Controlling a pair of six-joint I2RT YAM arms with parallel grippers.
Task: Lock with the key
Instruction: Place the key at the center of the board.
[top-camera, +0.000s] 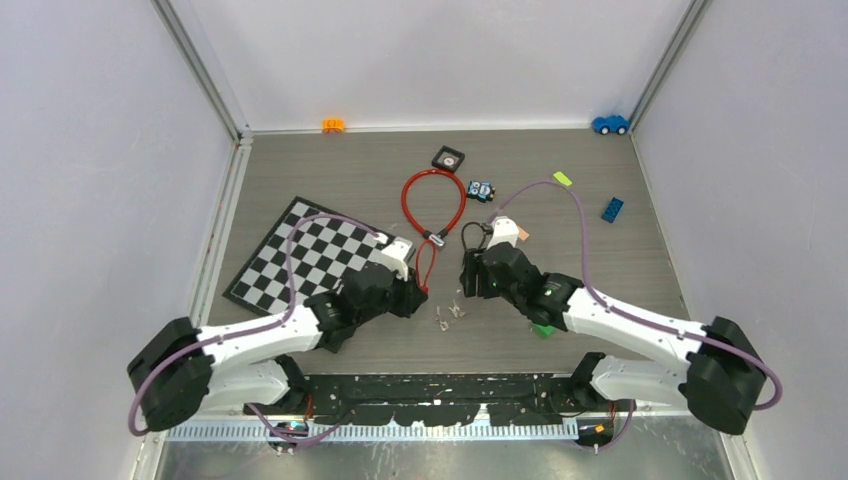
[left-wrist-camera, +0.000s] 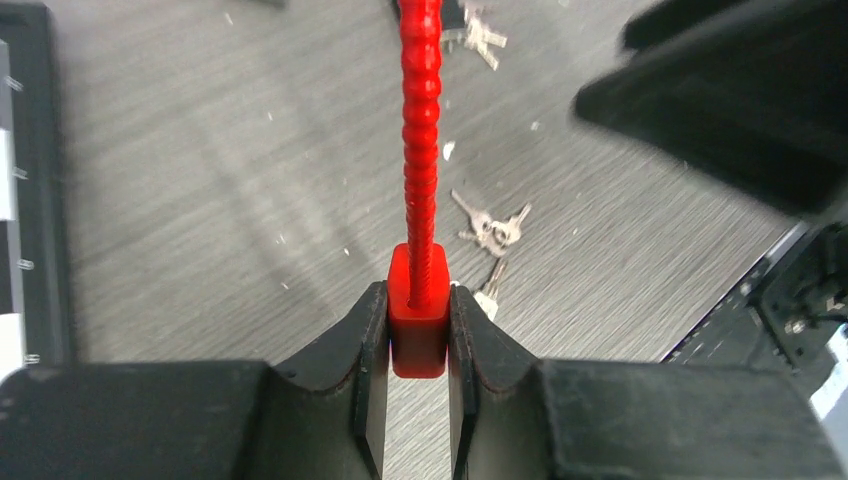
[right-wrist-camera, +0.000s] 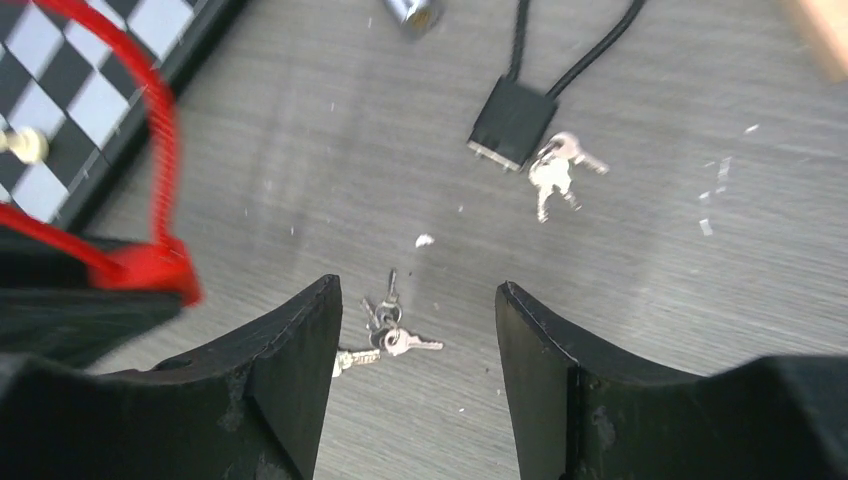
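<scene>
- Left jaws clenched on the end of the red ribbed cable lock (left-wrist-camera: 421, 150).
- Right jaws released, above the silver key bunch (right-wrist-camera: 385, 338) beside that lock.
- Key ungrasped; locking remains.

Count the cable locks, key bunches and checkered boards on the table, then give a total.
Cable locks: 2, red lock and black lock
Key bunches: 2, bunch by the black lock and nearer bunch
Checkered board: 1
Total: 5

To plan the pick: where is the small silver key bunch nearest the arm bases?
Top view, centre: the small silver key bunch lies on the grey table, close by the open right fingers.
</scene>
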